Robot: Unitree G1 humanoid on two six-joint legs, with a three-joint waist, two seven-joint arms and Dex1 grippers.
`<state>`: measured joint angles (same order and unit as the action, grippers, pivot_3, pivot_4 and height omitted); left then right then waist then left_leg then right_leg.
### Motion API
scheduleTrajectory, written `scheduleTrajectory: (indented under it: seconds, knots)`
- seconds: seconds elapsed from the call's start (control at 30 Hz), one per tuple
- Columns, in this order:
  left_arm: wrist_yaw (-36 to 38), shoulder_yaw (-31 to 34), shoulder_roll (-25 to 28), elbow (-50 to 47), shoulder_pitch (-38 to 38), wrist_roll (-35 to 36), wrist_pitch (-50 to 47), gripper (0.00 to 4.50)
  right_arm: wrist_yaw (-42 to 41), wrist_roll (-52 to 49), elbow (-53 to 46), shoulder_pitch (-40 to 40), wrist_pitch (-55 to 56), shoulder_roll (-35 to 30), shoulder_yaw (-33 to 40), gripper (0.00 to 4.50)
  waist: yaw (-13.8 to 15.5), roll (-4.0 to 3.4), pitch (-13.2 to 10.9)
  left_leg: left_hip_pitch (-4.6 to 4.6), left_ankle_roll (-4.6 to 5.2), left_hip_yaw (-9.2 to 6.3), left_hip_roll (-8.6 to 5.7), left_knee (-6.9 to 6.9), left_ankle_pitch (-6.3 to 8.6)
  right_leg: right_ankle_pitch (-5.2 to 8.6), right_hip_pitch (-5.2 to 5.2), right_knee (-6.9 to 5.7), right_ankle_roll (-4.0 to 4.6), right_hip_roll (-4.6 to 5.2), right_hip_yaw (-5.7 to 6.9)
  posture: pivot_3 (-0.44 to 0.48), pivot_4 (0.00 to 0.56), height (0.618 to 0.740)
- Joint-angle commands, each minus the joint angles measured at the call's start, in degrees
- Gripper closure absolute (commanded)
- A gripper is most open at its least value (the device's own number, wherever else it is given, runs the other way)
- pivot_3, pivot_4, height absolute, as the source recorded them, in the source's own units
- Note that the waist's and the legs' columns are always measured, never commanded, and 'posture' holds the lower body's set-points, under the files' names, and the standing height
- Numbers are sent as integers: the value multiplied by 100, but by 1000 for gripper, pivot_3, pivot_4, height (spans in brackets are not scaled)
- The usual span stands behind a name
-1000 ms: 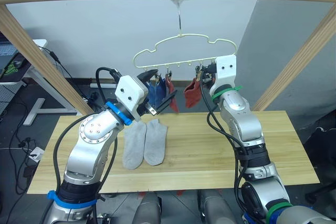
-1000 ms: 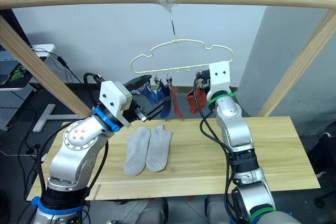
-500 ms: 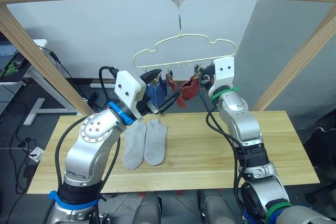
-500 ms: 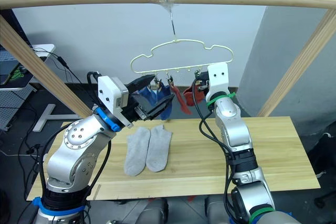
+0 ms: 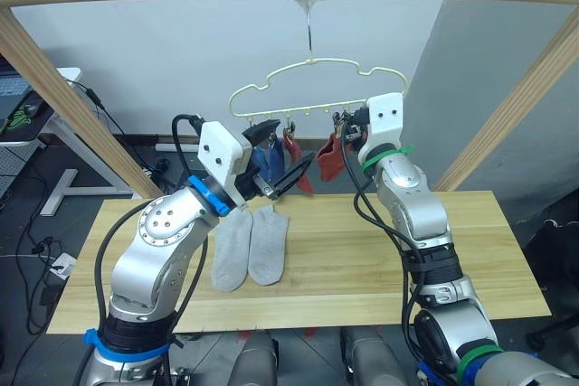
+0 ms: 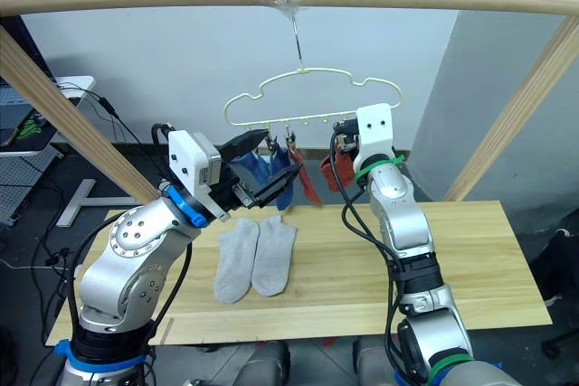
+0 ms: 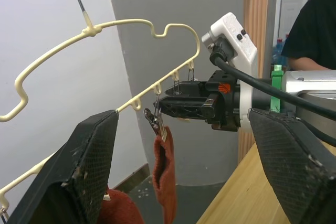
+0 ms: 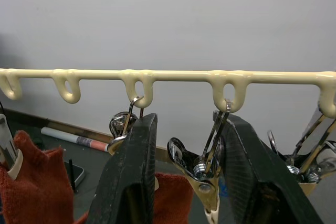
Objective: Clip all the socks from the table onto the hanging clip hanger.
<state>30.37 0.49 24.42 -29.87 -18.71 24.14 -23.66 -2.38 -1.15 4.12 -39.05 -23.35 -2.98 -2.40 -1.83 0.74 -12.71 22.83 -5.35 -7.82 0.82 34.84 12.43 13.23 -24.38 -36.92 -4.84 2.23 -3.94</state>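
Hanging from the wooden pole, the clip hanger (image 5: 312,88) carried blue and rust red socks (image 5: 280,153); two grey socks (image 5: 248,246) lay on the bench (image 5: 344,264); the left gripper (image 7: 189,150) was seen spread wide, empty, around a clipped red sock (image 7: 164,174); the right gripper (image 8: 186,171) stood parted around a metal clip (image 8: 206,174), unclosed.

Even, bright indoor light; soft shadows; wrist views slightly soft, no glare.
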Motion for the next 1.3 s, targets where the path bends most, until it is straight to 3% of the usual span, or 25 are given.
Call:
scheduleTrajectory:
  seconds: [0.03, 0.1, 0.23, 0.33, 0.5, 0.77, 0.87, 1.03, 1.3]
  knots:
    - [-48, 86, 22, -255, -31, 54, 17, 401, 4, 54, -82, -133, 138, 10, 2, 2765, 0, 0, 0, 0, 0, 0, 0, 0, 0, 0, 0, 0, 0, 0, 0, 124, 211, 740]
    - [-45, 83, 25, -263, -24, 55, 14, 401, 17, 67, -74, -133, 119, 6, 4, 2931, 0, 0, 0, 0, 0, 0, 0, 0, 0, 0, 0, 0, 0, 0, 0, 124, 211, 740]
    - [-50, 80, 23, -267, -25, 57, 9, 401, 19, 110, -56, -126, 126, -17, 2, 3974, 0, 0, 0, 0, 0, 0, 0, 0, 0, 0, 0, 0, 0, 0, 0, 124, 211, 740]
    - [-54, 67, 13, -276, -14, 60, 9, 401, 0, 121, -75, -94, 131, -45, 18, 4473, 0, 0, 0, 0, 0, 0, 0, 0, 0, 1, 0, 0, 2, 0, 0, 124, 211, 740]
    - [-58, -51, 25, -256, 89, 34, -96, 401, -153, 83, -149, -66, 104, -181, 63, 4473, 0, 0, 0, 0, 0, 0, 0, 0, 0, 2, 0, 0, 2, 0, 0, 121, 213, 740]
    - [-517, -351, -34, 371, 1059, -410, -667, 401, -500, -40, -157, -192, -162, -525, 138, 4473, 0, 0, -3, -1, 0, -1, 0, 0, 0, 8, 1, 0, 13, 0, 0, 100, 220, 740]
    - [-760, -472, -297, 1436, 1290, -771, -431, 11, -575, -69, -299, -147, -372, -575, 147, 4500, -3, 0, -3, -5, 0, 1, 0, 2, 0, 10, 3, -1, 17, 0, -1, 84, 230, 740]
    - [-1405, -732, -908, 3091, 913, -1571, 242, 11, -548, -84, -389, -17, -548, -489, 121, 4500, 28, 3, -6, -1, 0, -2, -1, 2, 0, 9, 2, 2, 14, 1, 2, 82, 232, 740]
    - [-1603, -721, -1387, 4583, 336, -1954, 568, 11, -526, -51, -529, 23, -692, -442, 154, 4500, 13, 7, -8, -1, 0, -3, -2, 0, 0, -3, 1, 1, -7, 1, 4, 72, 233, 740]
